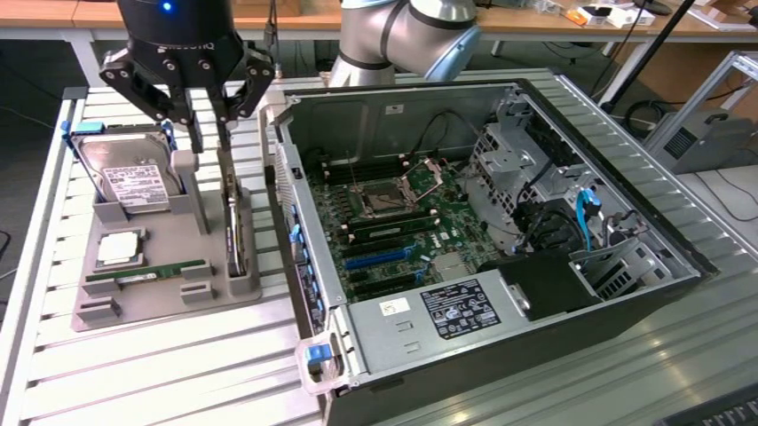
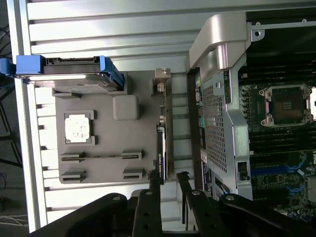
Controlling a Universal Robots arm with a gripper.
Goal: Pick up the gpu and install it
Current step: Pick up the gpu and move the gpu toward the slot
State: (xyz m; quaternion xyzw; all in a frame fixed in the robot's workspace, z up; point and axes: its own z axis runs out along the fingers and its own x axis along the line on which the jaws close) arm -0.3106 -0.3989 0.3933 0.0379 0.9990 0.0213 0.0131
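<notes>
The gpu [image 1: 234,240] stands on edge in a slotted holder along the side of the grey tray [image 1: 177,226] nearest the computer case. In the wrist view the gpu [image 2: 162,143] shows edge-on as a thin dark strip with a silver bracket at its far end. My gripper [image 1: 199,146] hangs well above the tray, over the gpu's far end. Its black fingers stand a little apart, and in the wrist view the gripper [image 2: 169,178] has nothing in the gap. One fingertip [image 2: 155,180] lines up with the card's near end without gripping it.
The tray also holds a hard drive [image 1: 130,173] with blue side rails, a CPU [image 1: 119,248] and a memory stick [image 1: 148,273]. An open computer case [image 1: 355,106] lies close beside the tray, its motherboard [image 1: 391,222] exposed. Everything rests on a slatted metal table [image 1: 177,373].
</notes>
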